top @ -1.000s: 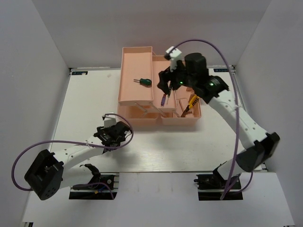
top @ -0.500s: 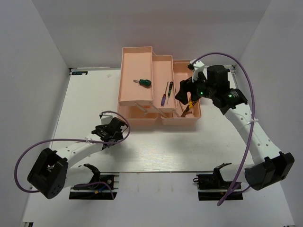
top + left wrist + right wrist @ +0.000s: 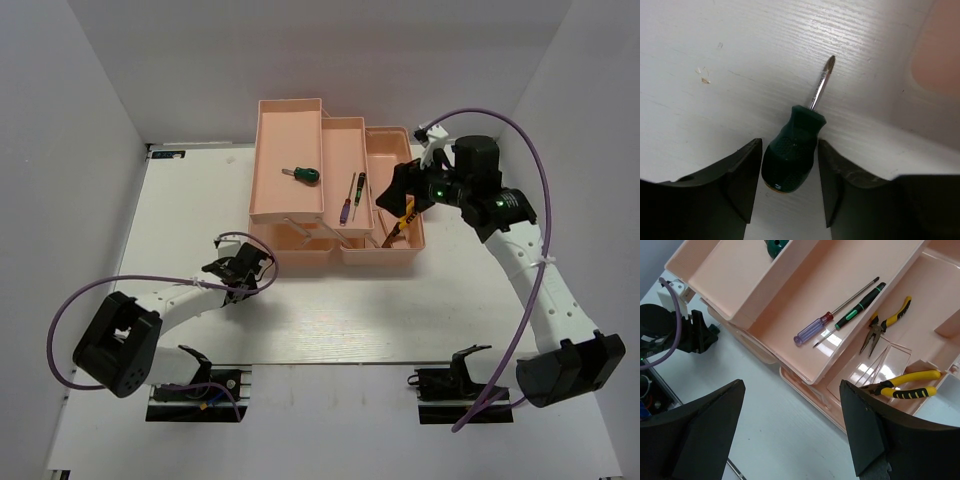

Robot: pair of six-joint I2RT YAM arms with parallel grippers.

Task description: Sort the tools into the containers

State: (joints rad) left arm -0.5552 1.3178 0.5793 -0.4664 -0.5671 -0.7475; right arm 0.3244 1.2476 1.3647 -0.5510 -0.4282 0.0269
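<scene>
Because the toolbox (image 3: 290, 108) stands opened out at the far side of the table (image 3: 190, 210), each of its tiers can be reached from above. The left tray (image 3: 285, 135) holds a stubby green screwdriver (image 3: 303, 175). The middle tray (image 3: 340, 135) holds the purple-handled screwdriver (image 3: 812, 329) and the dark green-handled screwdriver (image 3: 860, 304), side by side. Two yellow-and-black pliers (image 3: 885, 325) lie in the lower right compartment, so like tools are grouped together.

The right gripper (image 3: 393, 196) hangs above the right part of the box, jaws spread wide and empty. This suggests a completed drop-off.

The left gripper (image 3: 252, 268) sits low over the table, just before the box front. Its fingers (image 3: 742, 180) closely flank the handle of the orange-green screwdriver (image 3: 792, 162), which lies flat with its tip pointing away. The gap is narrow, but it cannot be told whether the pads are pressing on the handle. This is judged to be the last loose tool.

Compared with one second ago:
- The right arm has drawn back rightward from over the middle tray, uncovering both thin screwdrivers.
- The left gripper has lowered slightly toward the table.
</scene>
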